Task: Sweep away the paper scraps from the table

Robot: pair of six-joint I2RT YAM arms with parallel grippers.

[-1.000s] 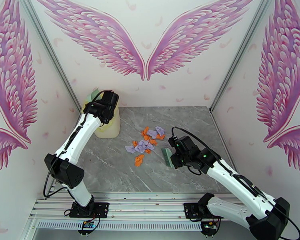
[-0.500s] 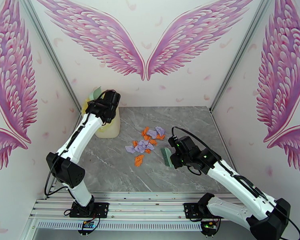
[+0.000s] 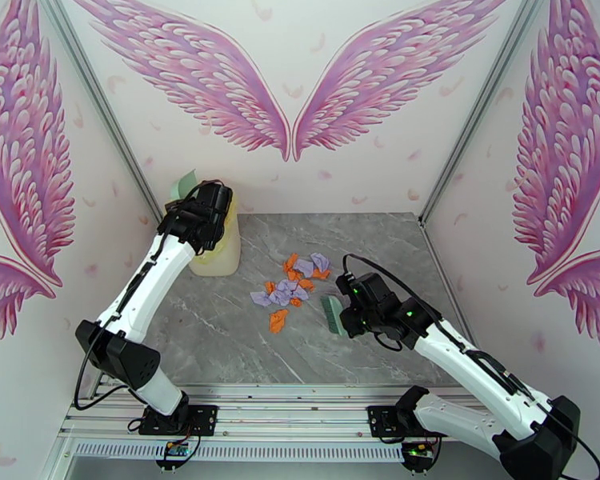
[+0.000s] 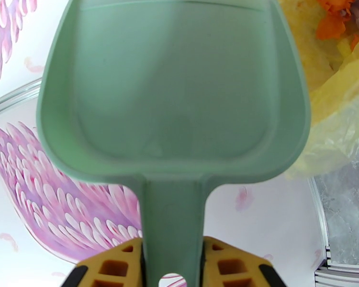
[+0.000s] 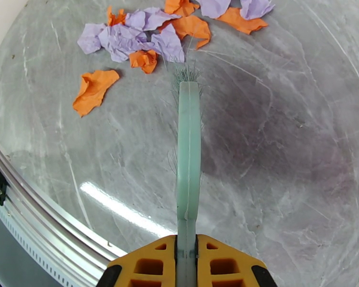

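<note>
Green dustpan (image 4: pixel 172 92) clamped in left end effector (image 4: pixel 172 259), beside yellow-bagged bin (image 4: pixel 325 92).
Right end effector (image 5: pixel 186 261) grips green brush (image 5: pixel 188 154) beside paper scraps (image 5: pixel 131 41) on table (image 5: pixel 285 149).

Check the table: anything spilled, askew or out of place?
Nothing damaged or spilled. The paper scraps lie mid-table beside the brush in the right hand, one orange scrap apart from the cluster. Oddly, the empty dustpan in the left hand is up by the yellow-lined bin, far from them.
</note>
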